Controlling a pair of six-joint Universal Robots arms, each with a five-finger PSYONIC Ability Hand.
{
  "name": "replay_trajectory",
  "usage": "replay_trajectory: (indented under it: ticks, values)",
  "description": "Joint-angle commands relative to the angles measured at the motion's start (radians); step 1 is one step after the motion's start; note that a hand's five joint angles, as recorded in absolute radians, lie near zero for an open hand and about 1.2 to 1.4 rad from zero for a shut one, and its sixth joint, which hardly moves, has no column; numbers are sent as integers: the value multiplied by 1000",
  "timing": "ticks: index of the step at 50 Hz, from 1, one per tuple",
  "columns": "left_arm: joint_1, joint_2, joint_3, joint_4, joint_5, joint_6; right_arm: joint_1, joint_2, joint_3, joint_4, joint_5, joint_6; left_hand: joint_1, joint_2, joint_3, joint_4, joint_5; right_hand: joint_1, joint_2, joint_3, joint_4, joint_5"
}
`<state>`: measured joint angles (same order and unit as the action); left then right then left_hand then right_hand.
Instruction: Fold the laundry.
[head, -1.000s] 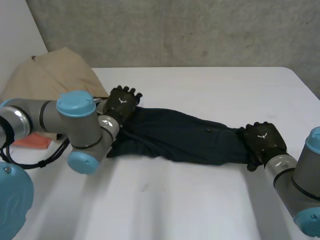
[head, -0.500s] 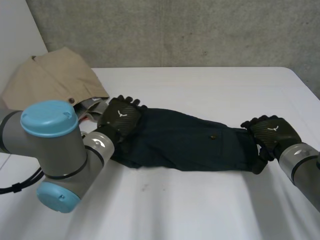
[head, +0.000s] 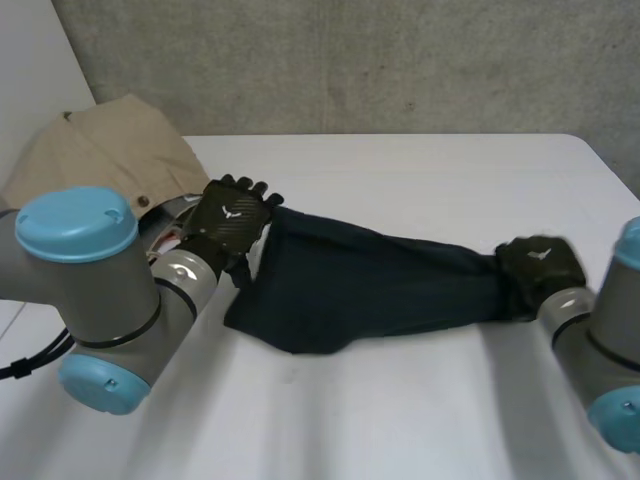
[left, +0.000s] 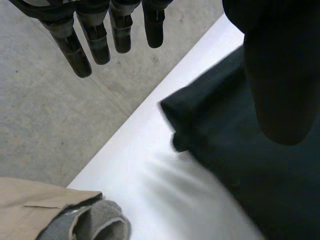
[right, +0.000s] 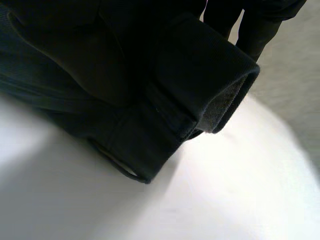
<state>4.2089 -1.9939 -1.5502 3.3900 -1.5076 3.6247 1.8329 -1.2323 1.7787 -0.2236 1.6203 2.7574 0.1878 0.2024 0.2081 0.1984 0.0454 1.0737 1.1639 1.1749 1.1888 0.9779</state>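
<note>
1. Navy garment (head: 380, 285) is lying stretched across the middle of the white table (head: 420, 170), running as a long band from one hand to the other.
2. The left hand (head: 232, 218) is hanging over the garment's wider end, by its far corner. In the left wrist view its fingers (left: 97, 40) are reaching out straight, well apart from the thumb and gripping nothing, while the dark cloth is lying on the table below the thumb. Whether the palm is touching the cloth cannot be told.
3. The right hand (head: 540, 268) is sitting on the garment's narrow end. In the right wrist view it is clamping the hemmed end of the cloth, which is bunching into a fold under the palm.
4. A beige garment (head: 110, 150) is lying heaped at the table's far left corner, behind the left arm, with a grey cloth (left: 95, 222) tucked against it. Both are lying apart from the navy garment.
</note>
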Motion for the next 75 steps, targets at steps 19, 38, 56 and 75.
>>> replay_trajectory:
  ticks: [19,38,56,75]
  values:
    - [0,130,-83,-1,-2,-3,308,138,-142,-155,-416,-805,-1,-15,-21,-11,-33,323,232,221,207,244]
    - [-98,12,212,34,3,-115,178,-130,-116,-132,-425,-60,26,11,5,15,-6,-899,-989,-1000,-1014,-978]
    - [-270,-390,576,-195,27,-330,-26,142,-304,283,-382,317,105,90,85,94,73,-899,-989,-1000,-1014,-978]
    - [-273,-440,521,-319,-146,-178,43,317,-432,332,-290,246,90,76,70,80,58,-899,-989,-1000,-1014,-978]
